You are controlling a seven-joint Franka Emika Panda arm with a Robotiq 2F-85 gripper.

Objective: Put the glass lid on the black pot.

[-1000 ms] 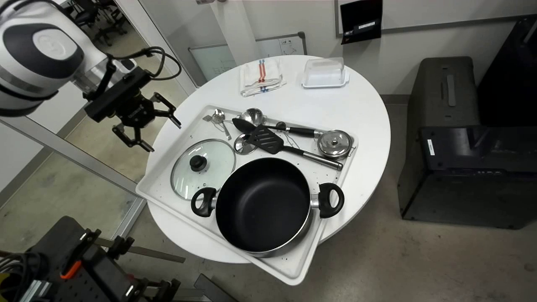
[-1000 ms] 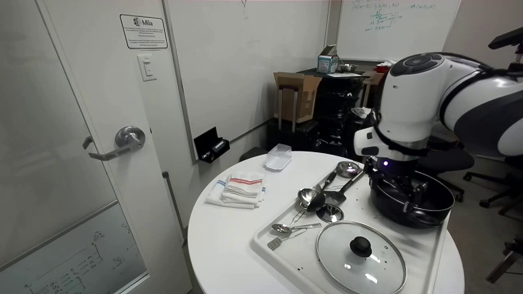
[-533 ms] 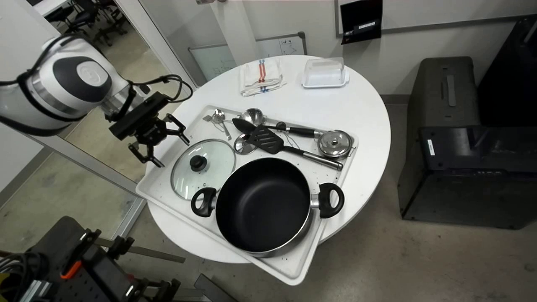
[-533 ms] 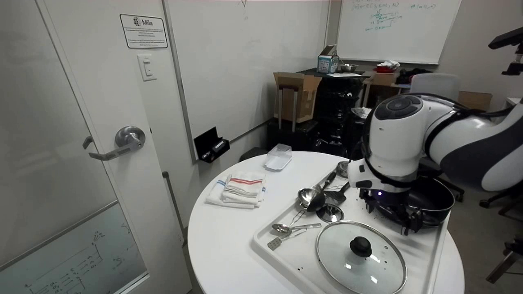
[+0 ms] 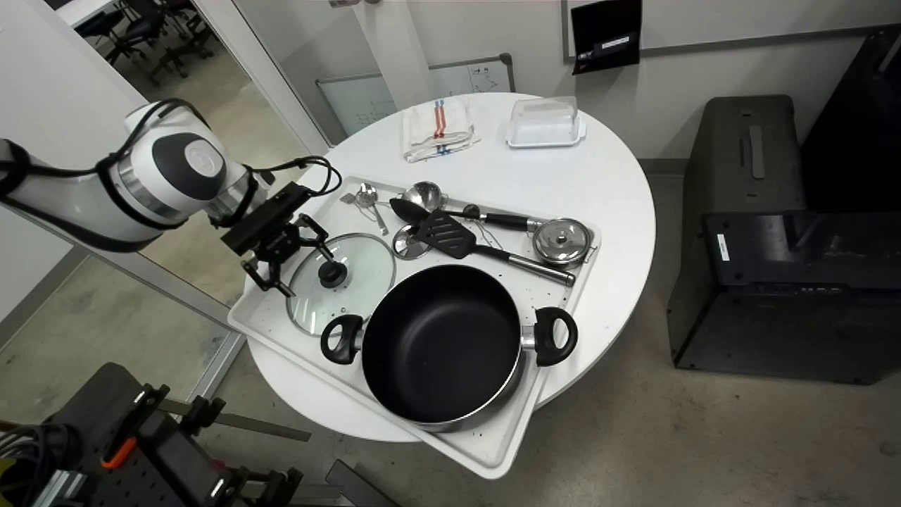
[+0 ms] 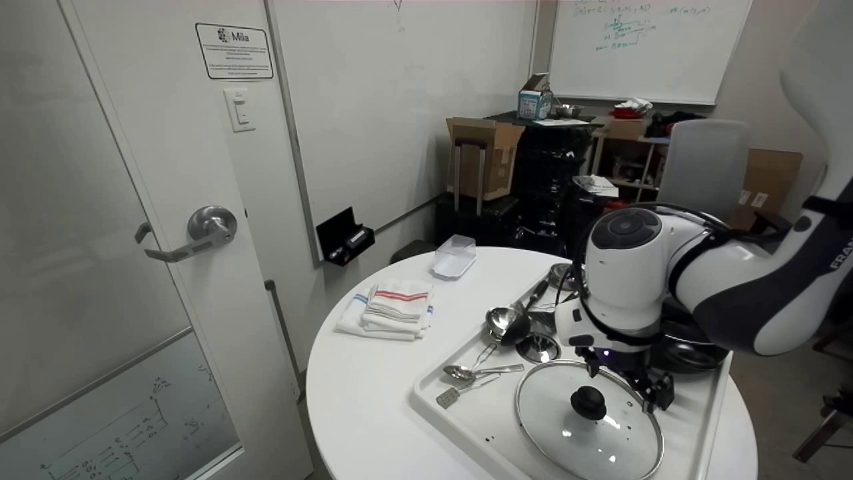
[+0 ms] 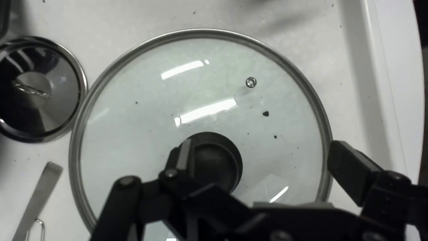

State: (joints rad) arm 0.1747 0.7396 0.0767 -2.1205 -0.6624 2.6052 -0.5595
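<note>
The glass lid [image 5: 369,278] lies flat on the tray with its dark knob [image 5: 332,274] up. It also shows in an exterior view [image 6: 566,437] and fills much of the wrist view [image 7: 207,87]. The black pot [image 5: 443,345] stands uncovered beside the lid, one handle close to the lid's rim; in an exterior view the arm hides most of it [image 6: 693,358]. My gripper [image 5: 310,276] is open and empty above the lid. In the wrist view [image 7: 262,152] one finger overlaps the knob's left side and the other overlaps the lid's right rim; contact cannot be told.
The white tray [image 5: 486,443] also holds a slotted spatula [image 5: 447,236], a ladle [image 5: 422,196], a small metal lid [image 7: 40,90], small spoons [image 6: 460,373] and a round metal strainer [image 5: 562,243]. Folded towels [image 5: 436,130] and a clear-topped dish [image 5: 545,125] lie behind the tray.
My open gripper has come almost straight down, and now stands over it near the knob. The lid and pot have not moved.
</note>
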